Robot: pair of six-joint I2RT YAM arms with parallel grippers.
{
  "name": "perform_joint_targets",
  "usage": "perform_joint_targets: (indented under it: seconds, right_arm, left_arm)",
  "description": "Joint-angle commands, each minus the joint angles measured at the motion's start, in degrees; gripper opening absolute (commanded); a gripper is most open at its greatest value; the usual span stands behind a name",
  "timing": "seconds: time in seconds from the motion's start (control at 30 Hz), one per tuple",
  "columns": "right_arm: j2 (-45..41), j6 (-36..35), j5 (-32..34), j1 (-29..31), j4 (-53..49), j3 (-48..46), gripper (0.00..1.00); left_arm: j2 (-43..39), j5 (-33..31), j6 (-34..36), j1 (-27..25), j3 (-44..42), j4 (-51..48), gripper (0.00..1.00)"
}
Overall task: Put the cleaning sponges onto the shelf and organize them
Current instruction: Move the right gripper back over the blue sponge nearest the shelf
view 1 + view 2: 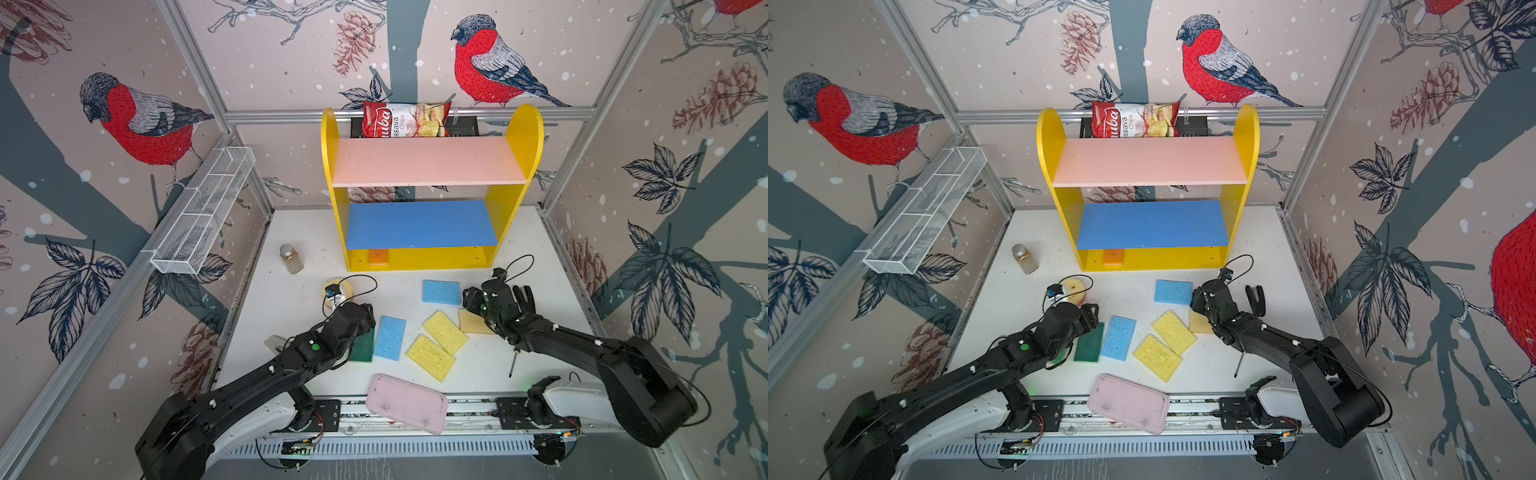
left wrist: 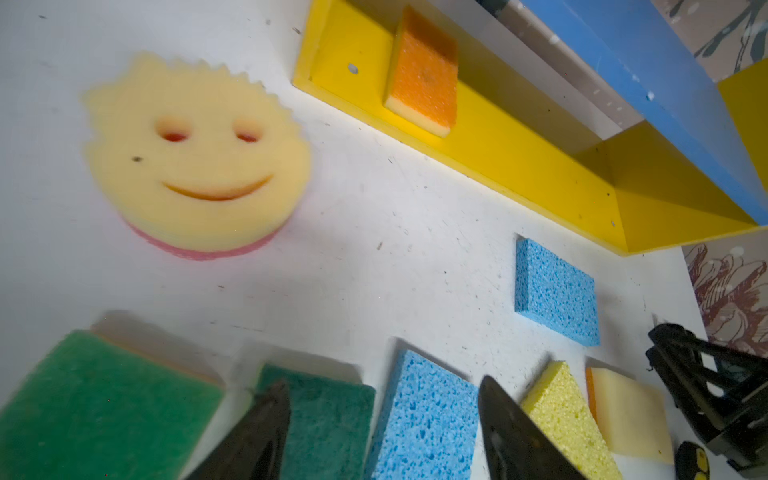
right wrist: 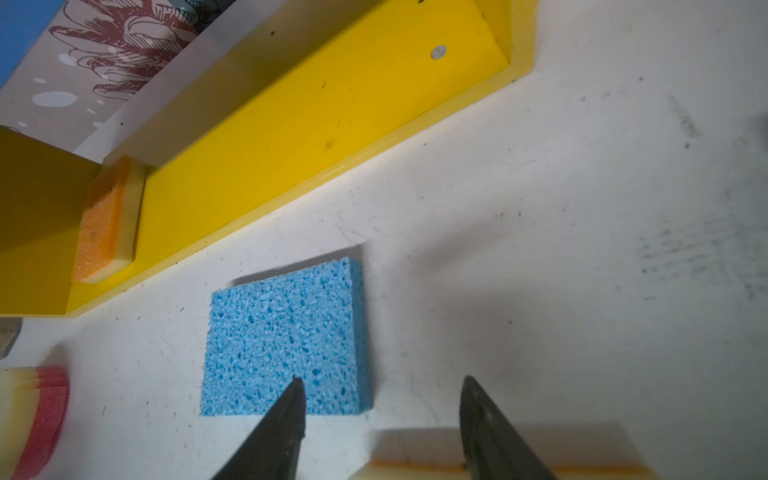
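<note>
The shelf [image 1: 515, 195] stands at the back with an orange sponge [image 1: 378, 257] on its yellow base [image 3: 291, 124]. The other sponges lie on the table: a smiley one [image 2: 195, 158], two blue [image 1: 441, 291] [image 1: 390, 337], two yellow [image 1: 444, 332] [image 1: 430, 357], a dark green [image 2: 328, 419], a lighter green [image 2: 95, 407] and a tan one [image 1: 473, 322]. My left gripper [image 2: 384, 384] hangs open over the dark green and blue sponges. My right gripper [image 3: 382, 379] is open and empty above the tan sponge [image 3: 415, 469], beside the blue sponge [image 3: 286, 336].
A pink tray [image 1: 406, 403] lies at the front edge. A spice jar [image 1: 291, 258] stands left of the shelf. A wire mesh rack [image 1: 203, 212] hangs on the left wall, and a chips bag [image 1: 405, 120] sits behind the shelf. A thin dark tool [image 1: 513, 363] lies under the right arm.
</note>
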Motion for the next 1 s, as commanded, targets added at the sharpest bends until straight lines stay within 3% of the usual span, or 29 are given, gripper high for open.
perform_joint_targets:
  seconds: [0.0,0.2,0.4,0.73,0.97]
  right_arm:
    - [-0.20,-3.59,-4.23,-1.21,1.53,0.40,0.63]
    - [3.46,-5.65,-7.75,-1.49,3.11,2.93,0.65]
    - [10.47,-5.75,-11.93,-0.20,4.54,5.94,0.67]
    - [19.08,-3.14,-12.07,12.10,5.79,12.31,0.68]
    - [16.37,-4.60,-13.45,17.53,5.12,14.17,0.69]
  left_arm:
    - [5.85,-2.64,-1.72,-1.88,1.97,7.90,0.71]
    - [17.59,-0.86,-0.89,-2.70,7.97,13.75,0.70]
    - [23.29,-1.00,-1.18,-3.13,8.88,22.34,0.70]
    - [25.64,-1.20,-2.45,-3.22,7.40,26.65,0.70]
    - [23.24,-2.25,-4.39,-3.22,3.43,28.15,0.70]
